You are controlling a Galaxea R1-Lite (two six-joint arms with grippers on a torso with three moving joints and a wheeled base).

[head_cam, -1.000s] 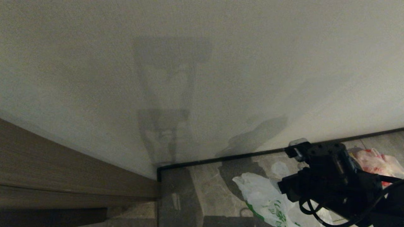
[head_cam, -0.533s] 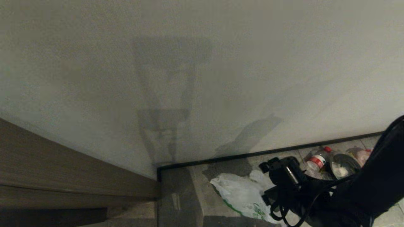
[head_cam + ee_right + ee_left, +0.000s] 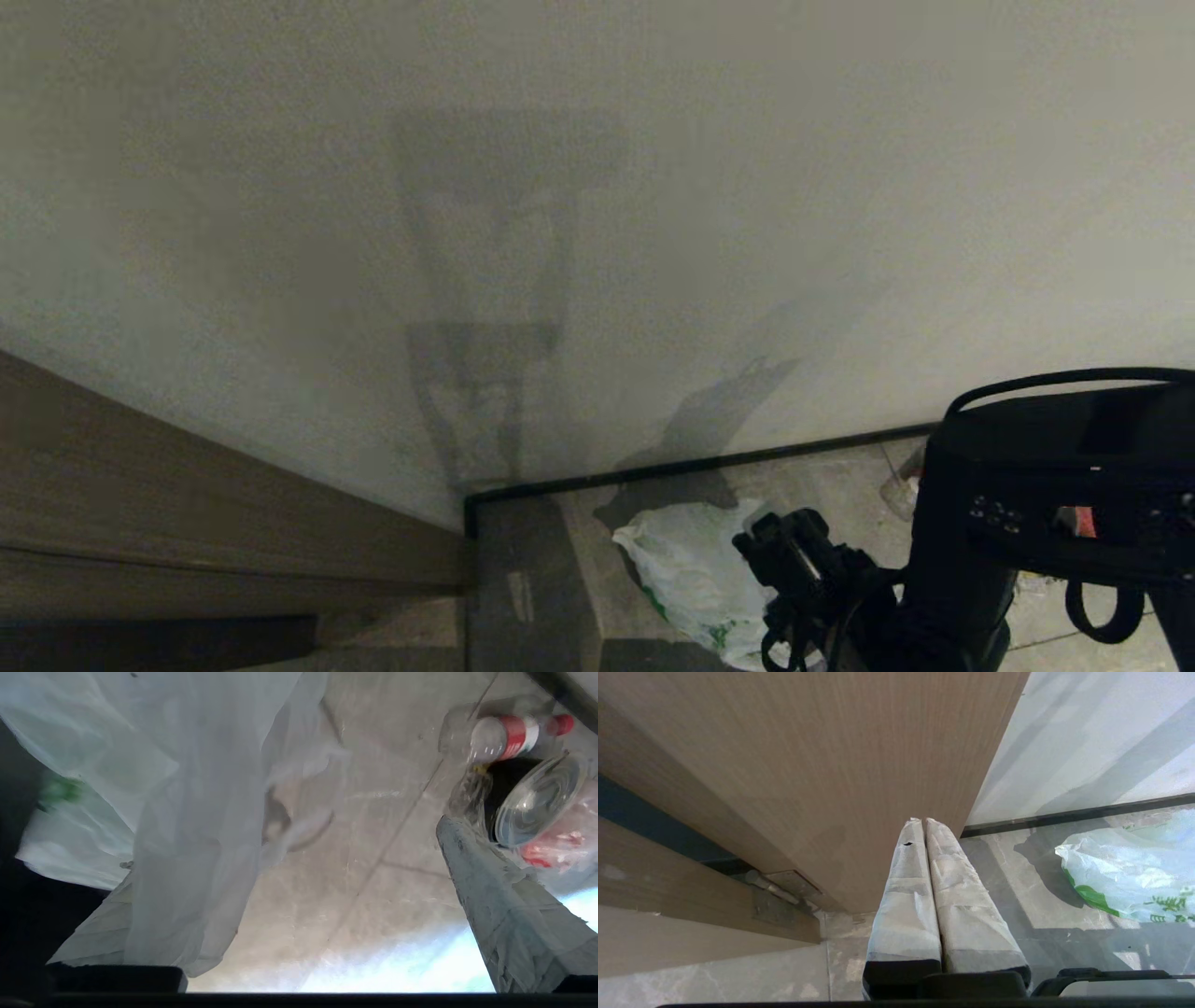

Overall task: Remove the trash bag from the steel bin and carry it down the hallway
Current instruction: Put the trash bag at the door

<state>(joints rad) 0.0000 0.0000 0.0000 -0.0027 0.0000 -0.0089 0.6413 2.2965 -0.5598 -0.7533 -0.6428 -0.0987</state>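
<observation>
**Bag on the floor by the wall, right jaws wide**

Nearest the robot, the right gripper [image 3: 289,896] hangs low over the grey tiles with its taped fingers [image 3: 509,914] spread wide apart and clamped on nothing. A thin fold of the bag [image 3: 196,826] drapes across the other finger, so the plastic touches the gripper but is not pinched. The left gripper [image 3: 924,823] is parked beside the wooden door [image 3: 808,765], its two fingers pressed together and empty.

Just beyond the right gripper, the bag [image 3: 691,569] lies slumped on the floor [image 3: 840,485] close to the dark skirting [image 3: 700,462], green print showing along its lower edge. No steel bin shows in any view, so the bag is already out of it and seems set down.

The step in hand looks like lowering the open right gripper to the bag to take hold of it. Done well, the arm should come down to the plastic with the jaws kept wide, then close them so the draped fold is pinched between the fingers instead of sliding off.

What the bag holds cannot be told; it looks limp and mostly flat. Further along the skirting, a clear bottle [image 3: 509,735] with a red label and cap lies beside a clear round lid [image 3: 537,798], over something dark, with a bag of red contents [image 3: 556,851] touching them
</observation>
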